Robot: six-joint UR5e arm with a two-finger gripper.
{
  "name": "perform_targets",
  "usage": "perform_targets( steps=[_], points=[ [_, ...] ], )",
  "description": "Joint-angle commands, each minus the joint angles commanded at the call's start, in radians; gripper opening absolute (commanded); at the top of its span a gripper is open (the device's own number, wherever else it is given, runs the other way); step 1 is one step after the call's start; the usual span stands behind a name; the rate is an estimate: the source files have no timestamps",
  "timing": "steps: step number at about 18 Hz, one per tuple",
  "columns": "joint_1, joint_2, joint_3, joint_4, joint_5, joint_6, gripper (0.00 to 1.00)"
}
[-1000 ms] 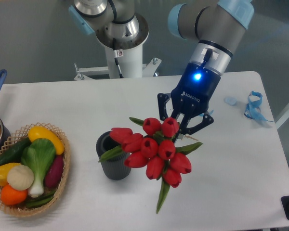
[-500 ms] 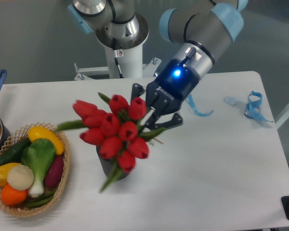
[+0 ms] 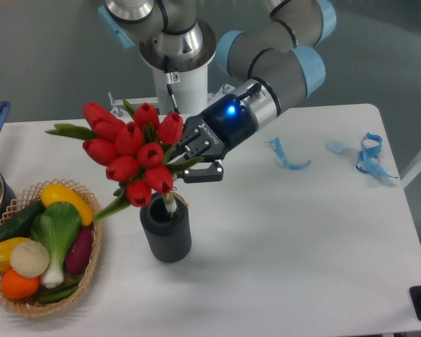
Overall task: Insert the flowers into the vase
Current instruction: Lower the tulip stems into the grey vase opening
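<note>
Currently we see the gripper closed on the flowers, its fingers pinching the stems just below the red buds. We note the bunch is tilted, buds up and to the left, with the pale stem ends reaching down into the mouth of the vase. We record the vase upright on the table, just right of the basket of vegetables. Blue ribbon lies far right.
</note>
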Motion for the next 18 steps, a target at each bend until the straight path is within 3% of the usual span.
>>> perform_targets(
  steps=[18],
  points=[
    [0.006, -0.037, -0.071, 0.0, 0.011, 0.094, 0.19]
  ],
)
